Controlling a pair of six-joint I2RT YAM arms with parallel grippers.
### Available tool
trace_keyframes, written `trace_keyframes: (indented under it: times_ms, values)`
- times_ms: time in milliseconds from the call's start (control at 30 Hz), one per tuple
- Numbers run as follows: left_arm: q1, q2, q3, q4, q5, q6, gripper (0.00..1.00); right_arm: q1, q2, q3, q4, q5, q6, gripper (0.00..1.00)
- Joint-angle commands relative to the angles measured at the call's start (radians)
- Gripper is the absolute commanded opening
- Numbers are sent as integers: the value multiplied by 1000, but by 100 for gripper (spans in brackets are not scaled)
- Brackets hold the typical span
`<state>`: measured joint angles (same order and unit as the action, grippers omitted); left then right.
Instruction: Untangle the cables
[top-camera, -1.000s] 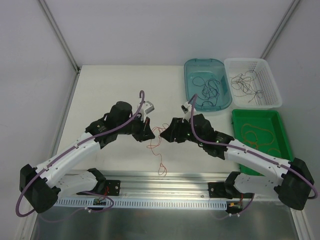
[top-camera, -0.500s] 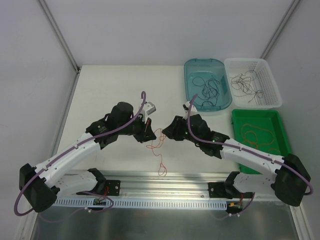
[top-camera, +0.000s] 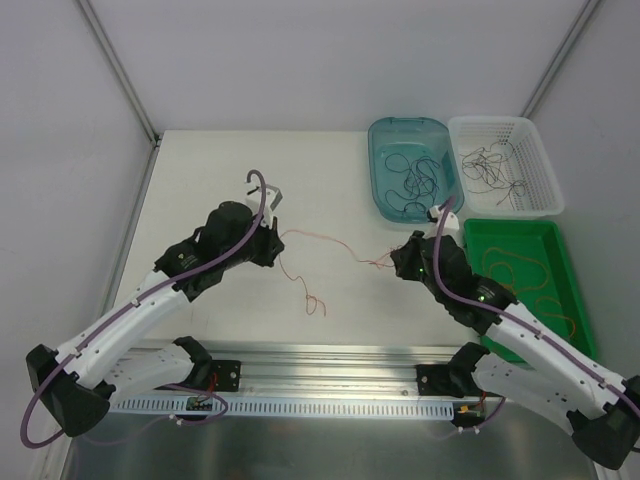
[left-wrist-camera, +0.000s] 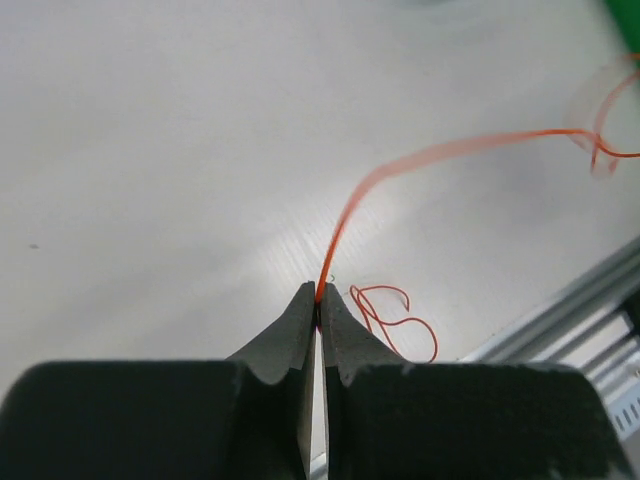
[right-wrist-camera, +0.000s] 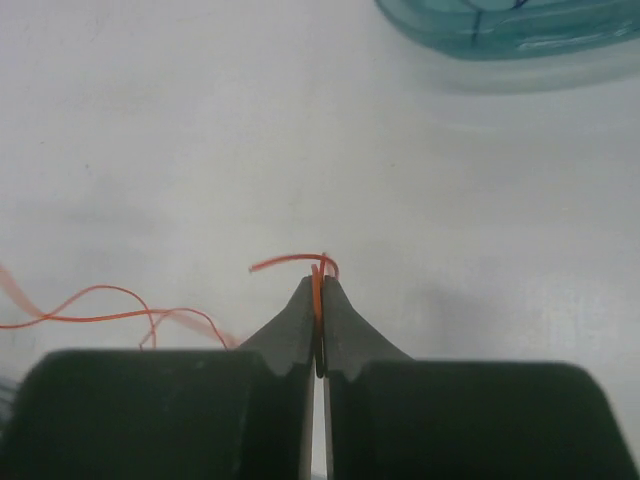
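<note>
A pale table (top-camera: 200, 170) fills the scene, with two white and black robot arms reaching in from its near edge, the left arm (top-camera: 140, 305) and the right arm (top-camera: 520, 335) angled toward each other. At the far right stand three containers close together: a teal tub (top-camera: 378, 160), a white basket (top-camera: 490, 121) beside it, and a green tray (top-camera: 520, 240) in front of the basket. The left gripper (left-wrist-camera: 318, 297) has its fingers pressed together on a thin red cable (top-camera: 330, 240). The right gripper (right-wrist-camera: 318, 285) is likewise pinched tight on the same cable, which spans the bare middle of the table between them. A loose tail (top-camera: 312, 303) drops from near the left gripper and ends in a small curl on the table. Dark wires (top-camera: 415, 185) lie in the tub, more tangled wires (top-camera: 495, 165) in the basket, and orange wires (top-camera: 515, 270) in the tray.
</note>
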<state>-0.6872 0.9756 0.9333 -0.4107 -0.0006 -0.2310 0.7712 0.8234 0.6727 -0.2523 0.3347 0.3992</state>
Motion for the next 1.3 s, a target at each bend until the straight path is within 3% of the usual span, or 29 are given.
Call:
trace_keyframes:
  times_ms: [0,200,300,367,400,500,800,1000,1133,1267]
  values:
    - [38,-20,71,-40,-191,-28,0,-22,-64,90,-197,165,-140,1]
    - [144,-25,142,-92,-234,-79,0,-65,-130,108,-318,201,-178,2]
    - [149,-9,194,-99,-176,-42,0,-64,-158,103,-306,89,-215,7]
    - [150,8,234,-97,-69,-8,0,-64,-153,114,-282,-24,-256,22]
    - [149,29,248,-97,-17,2,0,-64,-141,129,-274,-60,-269,37]
    - [118,80,307,-94,135,31,0,-64,-116,165,-248,-190,-324,54]
    - [38,161,378,-86,299,56,0,-62,-90,209,-115,-517,-401,86]
    - [-21,190,429,-73,356,25,0,-50,-67,110,140,-663,-408,99]
    - [-63,210,461,-66,350,16,0,-12,-6,94,248,-732,-422,100]
    - [-95,227,487,-65,352,21,0,71,60,123,309,-705,-470,100]
